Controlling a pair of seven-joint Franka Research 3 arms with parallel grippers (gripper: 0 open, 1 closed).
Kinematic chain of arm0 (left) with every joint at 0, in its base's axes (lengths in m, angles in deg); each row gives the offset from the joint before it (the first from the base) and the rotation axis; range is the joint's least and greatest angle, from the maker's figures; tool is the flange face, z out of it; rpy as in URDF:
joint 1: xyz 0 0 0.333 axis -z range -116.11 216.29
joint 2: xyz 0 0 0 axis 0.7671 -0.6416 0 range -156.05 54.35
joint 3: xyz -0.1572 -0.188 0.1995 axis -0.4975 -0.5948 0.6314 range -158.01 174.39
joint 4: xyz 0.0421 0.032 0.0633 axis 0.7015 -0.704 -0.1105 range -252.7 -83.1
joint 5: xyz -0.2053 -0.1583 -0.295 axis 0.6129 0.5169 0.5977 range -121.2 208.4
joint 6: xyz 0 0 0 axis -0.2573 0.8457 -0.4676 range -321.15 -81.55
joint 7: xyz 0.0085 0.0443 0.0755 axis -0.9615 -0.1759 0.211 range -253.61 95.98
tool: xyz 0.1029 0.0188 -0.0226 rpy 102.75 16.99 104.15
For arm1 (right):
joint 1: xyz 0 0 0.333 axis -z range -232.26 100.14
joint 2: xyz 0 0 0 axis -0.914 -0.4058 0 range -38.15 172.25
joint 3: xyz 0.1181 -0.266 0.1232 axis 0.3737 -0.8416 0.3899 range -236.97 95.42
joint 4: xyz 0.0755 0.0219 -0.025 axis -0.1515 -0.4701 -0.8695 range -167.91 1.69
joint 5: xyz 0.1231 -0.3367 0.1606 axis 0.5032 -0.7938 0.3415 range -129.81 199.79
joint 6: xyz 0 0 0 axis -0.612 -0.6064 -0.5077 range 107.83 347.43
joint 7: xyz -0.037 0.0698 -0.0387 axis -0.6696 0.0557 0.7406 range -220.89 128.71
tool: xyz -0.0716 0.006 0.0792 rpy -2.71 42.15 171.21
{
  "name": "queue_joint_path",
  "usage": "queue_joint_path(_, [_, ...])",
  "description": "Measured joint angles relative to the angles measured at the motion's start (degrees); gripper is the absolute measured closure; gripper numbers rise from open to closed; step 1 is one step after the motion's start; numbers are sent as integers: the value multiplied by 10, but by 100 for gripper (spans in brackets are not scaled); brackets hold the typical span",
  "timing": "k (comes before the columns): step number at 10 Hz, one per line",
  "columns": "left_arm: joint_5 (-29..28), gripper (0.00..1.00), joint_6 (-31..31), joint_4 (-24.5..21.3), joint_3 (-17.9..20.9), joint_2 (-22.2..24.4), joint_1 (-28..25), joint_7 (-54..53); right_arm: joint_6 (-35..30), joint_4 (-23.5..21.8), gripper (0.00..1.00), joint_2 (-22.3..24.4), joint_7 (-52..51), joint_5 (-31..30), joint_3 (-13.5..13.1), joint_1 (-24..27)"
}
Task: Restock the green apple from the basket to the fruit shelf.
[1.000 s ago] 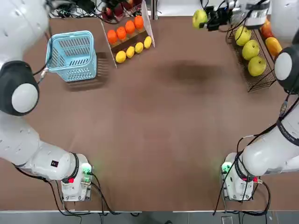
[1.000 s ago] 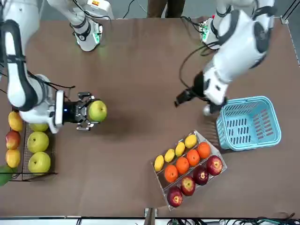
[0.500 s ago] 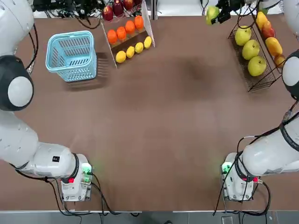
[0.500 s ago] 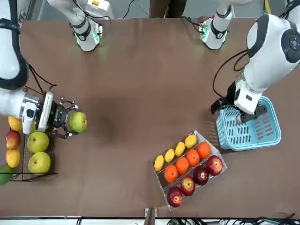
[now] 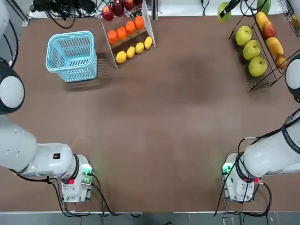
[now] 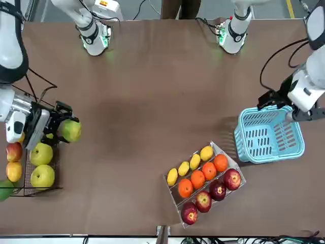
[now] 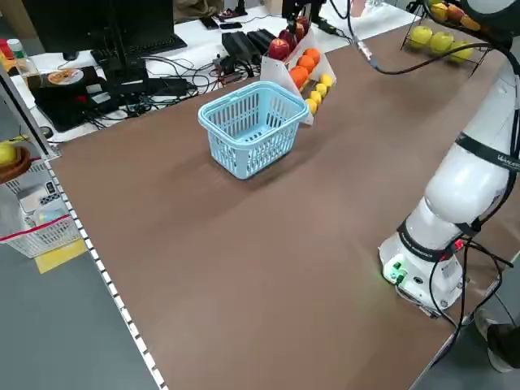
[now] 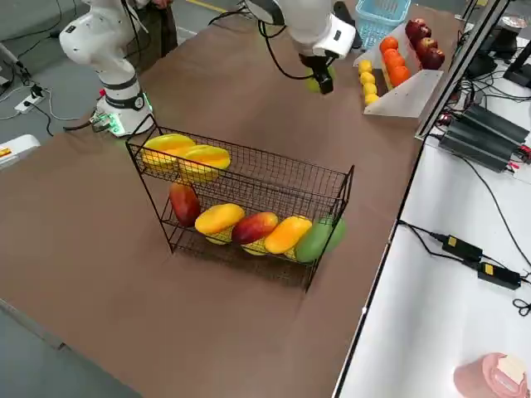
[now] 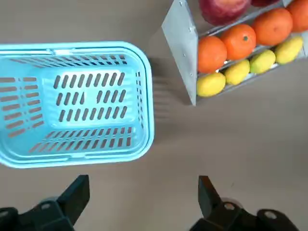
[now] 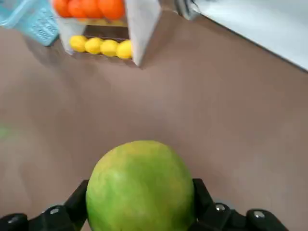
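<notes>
the right gripper (image 6: 65, 128) is what we're watching, up in the air and clamped tight on the green apple (image 6: 70, 130), one finger on each side of it in the wrist view (image 10: 140, 188). we see it hanging just beside the fruit shelf (image 6: 20, 189), off that rack's table-centre side, with the rack's own yellow-green apples (image 6: 41, 153) sitting right next to the wrist. from overhead the held fruit (image 5: 224, 11) shows at the far edge of the table, just off the shelf's far corner (image 5: 233, 33). well away from this gripper, across the brown table (image 5: 168, 117), we have the white slanted stand (image 5: 149, 21) with oranges and lemons, and beyond that the basket (image 5: 71, 56).

over there the left gripper (image 9: 143, 202) hovers above the table near the basket (image 9: 73, 103), fingers spread wide apart with nothing between them. the basket shows only its slotted floor.
</notes>
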Motion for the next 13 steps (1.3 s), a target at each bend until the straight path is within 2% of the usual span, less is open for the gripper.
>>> queue_joint_path(2, [-4, 0, 14, 28, 4, 7, 0, -16, -62, 45, 12, 6, 106, -71, -7, 5])
queue_joint_path(5, [-40, 0, 16, 51, 3, 13, 2, -16, -173, 134, 12, 14, 138, -197, -14, 17])
queue_joint_path(9, [-42, 0, 39, 59, 2, 13, 3, -16, -217, 221, 12, 13, 14, -309, -16, 65])
queue_joint_path(11, [-42, 0, 43, 61, 2, 13, 2, -16, -215, 262, 12, 7, -67, -371, -15, 67])
queue_joint_path(13, [-42, 0, 43, 62, 2, 13, 2, -16, -180, 277, 12, -12, -150, -401, -15, 74])
